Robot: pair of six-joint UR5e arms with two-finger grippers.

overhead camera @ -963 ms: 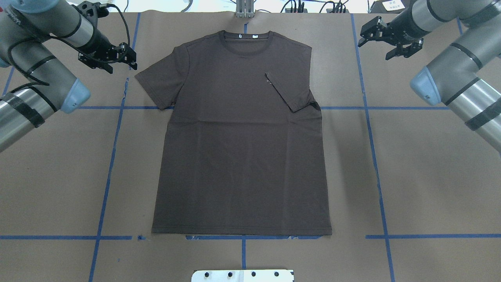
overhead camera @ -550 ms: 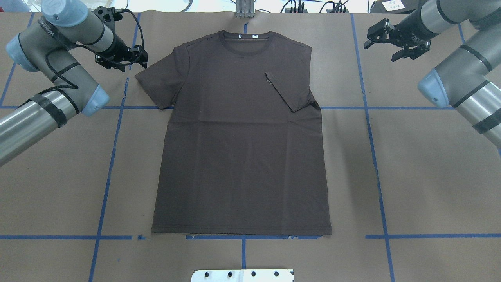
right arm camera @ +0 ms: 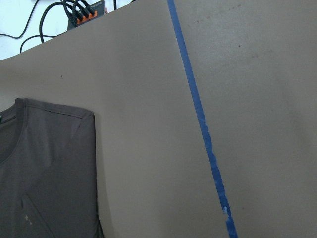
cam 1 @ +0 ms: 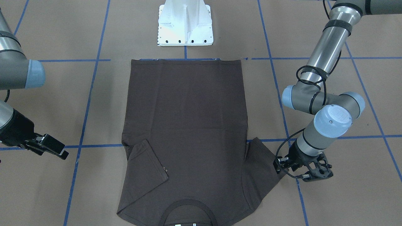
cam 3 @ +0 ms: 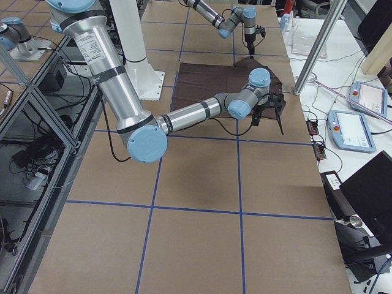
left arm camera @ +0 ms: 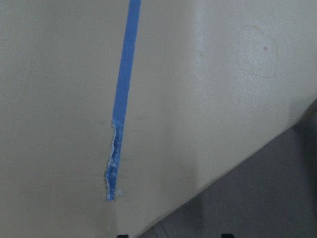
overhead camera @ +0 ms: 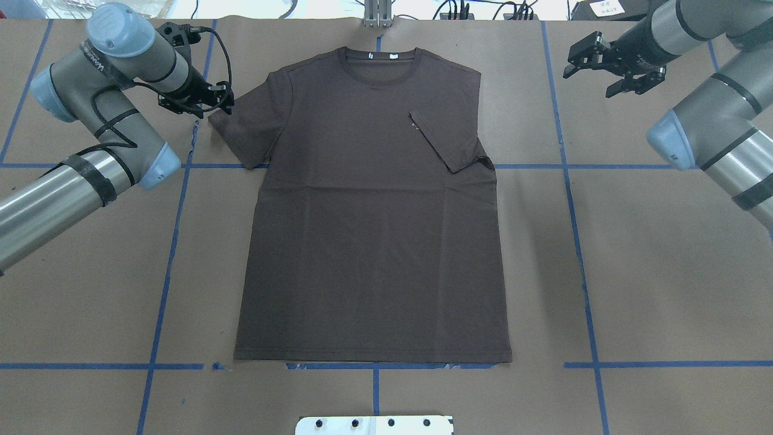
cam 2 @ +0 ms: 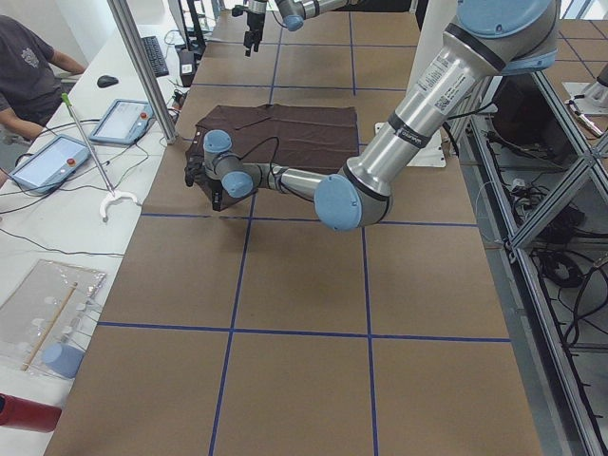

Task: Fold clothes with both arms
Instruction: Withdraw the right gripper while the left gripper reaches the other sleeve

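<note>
The dark brown T-shirt (overhead camera: 374, 241) lies flat on the brown table cover, collar (overhead camera: 379, 60) toward the far edge. One sleeve (overhead camera: 444, 142) is folded in over the chest; the other sleeve (overhead camera: 247, 127) lies spread out. My left gripper (overhead camera: 224, 101) is open, low at the outer tip of the spread sleeve. The left wrist view shows that sleeve's edge (left arm camera: 257, 198) just ahead. My right gripper (overhead camera: 587, 84) is open, well off the shirt's shoulder and holding nothing. The right wrist view shows the shirt's shoulder corner (right arm camera: 49, 168). From across the table the shirt (cam 1: 185, 119) lies between the left gripper (cam 1: 280, 165) and right gripper (cam 1: 61, 152).
The white pedestal base (overhead camera: 374, 425) stands at the near edge. Blue tape lines (overhead camera: 166, 266) grid the cover. Cables and plugs (overhead camera: 483, 11) run along the far edge. A person (cam 2: 24, 66) sits at a side table with tablets (cam 2: 123, 119).
My left gripper has moved right and down to the spread sleeve's tip, its elbow swinging in. My right gripper has drifted slightly right, away from the shirt. The shirt has not moved.
</note>
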